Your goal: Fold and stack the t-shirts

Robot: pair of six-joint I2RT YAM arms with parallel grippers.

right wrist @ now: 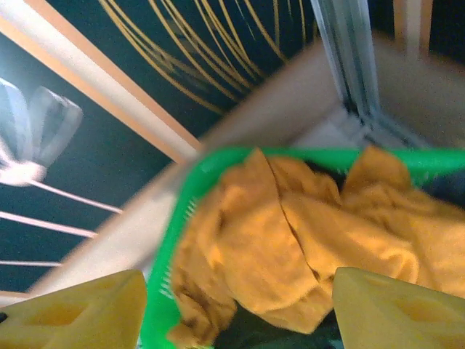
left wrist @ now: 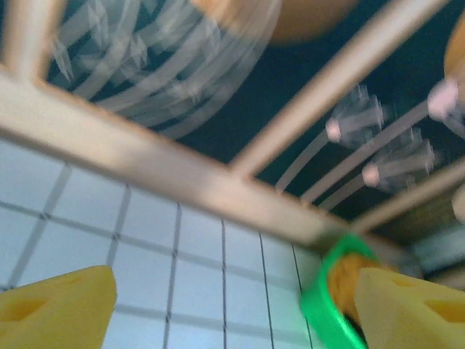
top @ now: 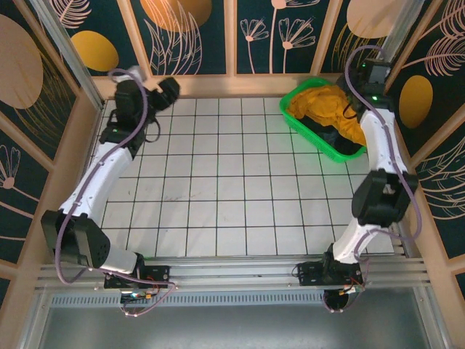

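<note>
My right claw [right wrist: 240,291] hangs over the green basket [top: 301,131] in the far right corner of the surface [top: 218,174], fingers spread wide with nothing between them. The mustard t-shirt [top: 327,109] lies crumpled in that basket, heaped above its rim, with a dark t-shirt [right wrist: 269,338] showing underneath at the near side. My left claw [left wrist: 232,291] is released too and grasping nothing. It sits well apart from the basket, up by the wooden back rail [top: 218,76] at the far left.

My main worry is the pick. The mustard cloth is bunched in thick folds, so a deep bite could catch several layers, or the dark shirt as well, and both would come out tangled. A bite too near the edge could pinch the basket rim. The basket looks light, so lifting then would drag or tip it. The right wrist view is blurred, so I can't judge how high above the cloth I am, and I'd go down slowly.

The basket is wedged close to the corner post and side rail, which leaves the right arm little room to swing. That arm's cable [top: 349,80] loops over the basket and could snag. The tiled surface in the middle offers room for spreading the shirt, but the left arm must cross over to help.
</note>
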